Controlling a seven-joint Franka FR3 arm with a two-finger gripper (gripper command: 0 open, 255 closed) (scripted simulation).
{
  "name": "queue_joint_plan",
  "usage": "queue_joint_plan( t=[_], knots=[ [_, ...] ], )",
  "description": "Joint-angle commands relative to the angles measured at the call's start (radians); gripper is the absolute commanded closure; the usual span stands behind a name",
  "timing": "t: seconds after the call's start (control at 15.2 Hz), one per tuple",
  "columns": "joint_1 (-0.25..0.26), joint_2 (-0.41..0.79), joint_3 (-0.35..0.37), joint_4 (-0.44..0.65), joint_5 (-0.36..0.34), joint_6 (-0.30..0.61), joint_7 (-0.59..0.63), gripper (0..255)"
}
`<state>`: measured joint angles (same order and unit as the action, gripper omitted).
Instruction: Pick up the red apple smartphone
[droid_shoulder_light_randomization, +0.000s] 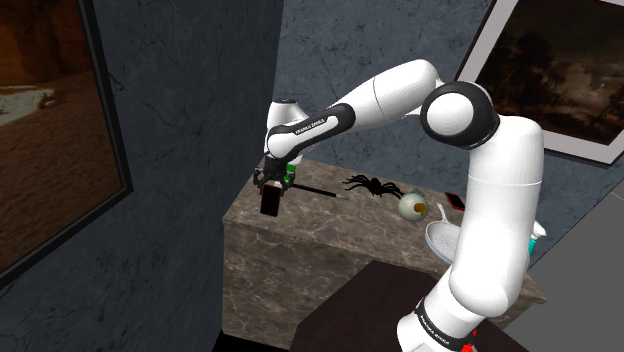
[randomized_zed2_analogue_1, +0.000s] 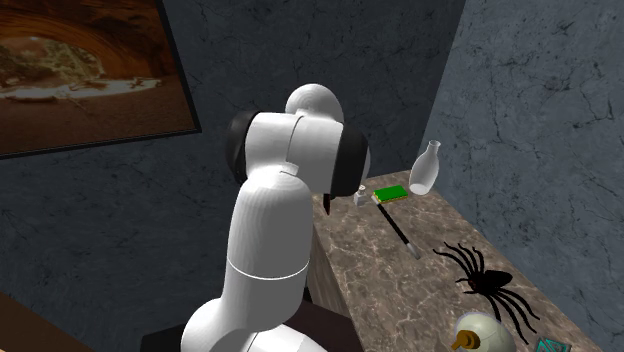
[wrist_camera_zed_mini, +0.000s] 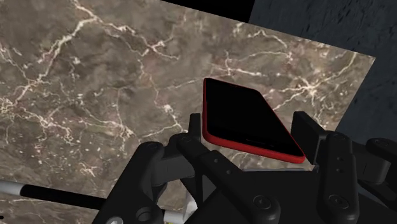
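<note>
The black two-finger gripper (wrist_camera_zed_mini: 249, 132) clasps the smartphone (wrist_camera_zed_mini: 248, 114) between its fingers, one blocky fingertip (wrist_camera_zed_mini: 193, 127) pressed to each side, spread only as wide as the phone. The phone is a thin, flat slab with rounded corners, a glossy black face and a red rim. It is held over the counter (wrist_camera_zed_mini: 95, 95), whose surface is brown marble with white veins.

In the shoulder view the gripper (droid_shoulder_light_randomization: 272, 192) hangs at the counter's (droid_shoulder_light_randomization: 300, 245) far left corner, beside a dark stone-textured wall, with the phone (droid_shoulder_light_randomization: 270, 205) showing as a dark upright block beneath it.

Just to the right in that view lies a thin black wand (droid_shoulder_light_randomization: 315, 191) with pale tips, then a black spider (droid_shoulder_light_randomization: 372, 185) with spread legs. Further right is a round off-white jar (droid_shoulder_light_randomization: 413, 207) with a gold fitting, and nearer the stand a shallow white dish (droid_shoulder_light_randomization: 440, 240). I cannot tell what either contains.

In the second exterior view the counter (randomized_zed2_analogue_1: 420, 290) runs away from the camera. At its far end stand a white flask-shaped bottle (randomized_zed2_analogue_1: 427, 165), its contents not visible, and a flat green block (randomized_zed2_analogue_1: 391, 193). The wand (randomized_zed2_analogue_1: 398, 230) and spider (randomized_zed2_analogue_1: 485, 280) lie nearer.
</note>
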<state>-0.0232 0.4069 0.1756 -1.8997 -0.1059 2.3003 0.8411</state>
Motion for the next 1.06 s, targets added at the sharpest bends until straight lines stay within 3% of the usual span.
queue_joint_plan(
  t=[0.0, 0.99],
  knots=[
    [-0.001, -0.012, 0.002, 0.004, 0.003, -0.016, -0.002, 255],
    [-0.008, -0.102, 0.012, 0.062, 0.028, -0.163, -0.019, 255]
  ],
)
